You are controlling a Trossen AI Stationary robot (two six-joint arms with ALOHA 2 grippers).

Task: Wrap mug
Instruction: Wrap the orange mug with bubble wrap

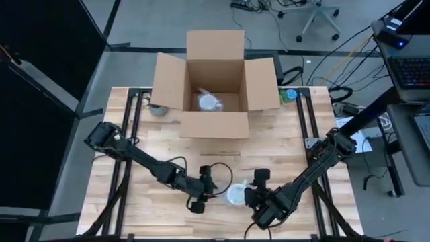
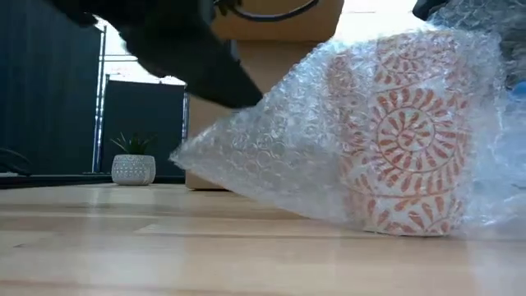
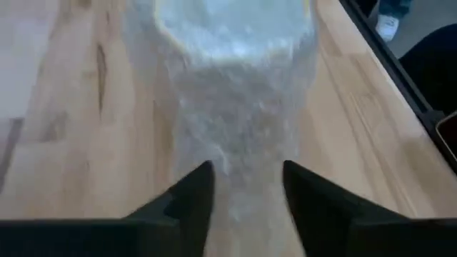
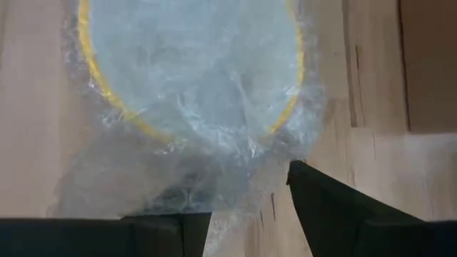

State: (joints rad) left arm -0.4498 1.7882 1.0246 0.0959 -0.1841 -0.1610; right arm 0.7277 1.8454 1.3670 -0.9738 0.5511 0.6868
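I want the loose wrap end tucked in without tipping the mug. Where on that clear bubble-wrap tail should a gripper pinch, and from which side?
Probably pinch the flat clear bubble-wrap tail near its tapered end, coming level from the left arm's side, where the left gripper already straddles it. There the sheet thins to a flap fingers can close across. The orange-patterned white mug stands upright, so pulling low should be least likely to tip it.

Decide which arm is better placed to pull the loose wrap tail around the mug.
Left, probably: the left gripper straddles the bubble wrap tail; the right gripper is beside the mug.
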